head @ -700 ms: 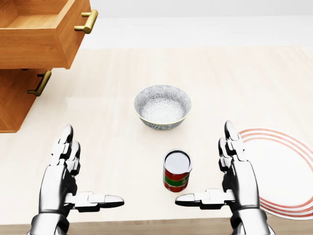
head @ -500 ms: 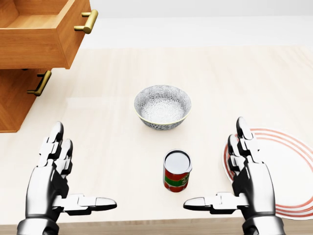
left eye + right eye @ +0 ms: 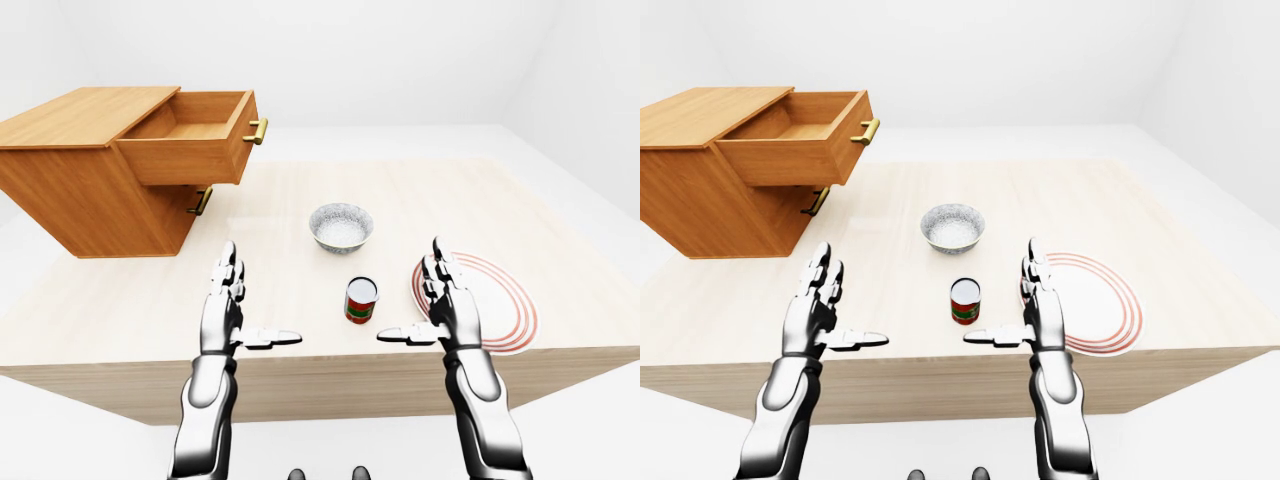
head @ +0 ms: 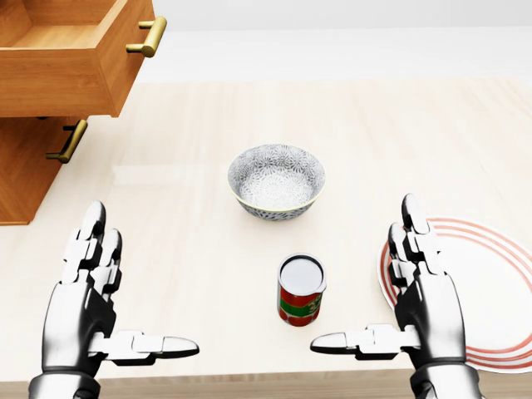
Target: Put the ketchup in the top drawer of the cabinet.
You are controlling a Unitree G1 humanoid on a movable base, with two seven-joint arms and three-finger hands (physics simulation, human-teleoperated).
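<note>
The ketchup [image 4: 301,291], a small red container with a green band and a white top, stands upright on the light wooden table [image 4: 208,150] at the bottom middle of the head view. My left hand [image 4: 137,287] is open to its left, fingers up and thumb pointing inward, well apart from it. My right hand [image 4: 366,278] is open to its right in the same pose, not touching it. The wooden cabinet [image 3: 90,185] stands at the top left. Its top drawer [image 4: 62,58] is pulled open and looks empty.
A grey patterned bowl [image 4: 276,179] stands just above the ketchup in the head view. A white plate with red rings [image 4: 490,274] lies at the right, partly under my right hand. The cabinet's lower drawer [image 4: 33,158] is shut, with a brass handle [image 4: 68,141].
</note>
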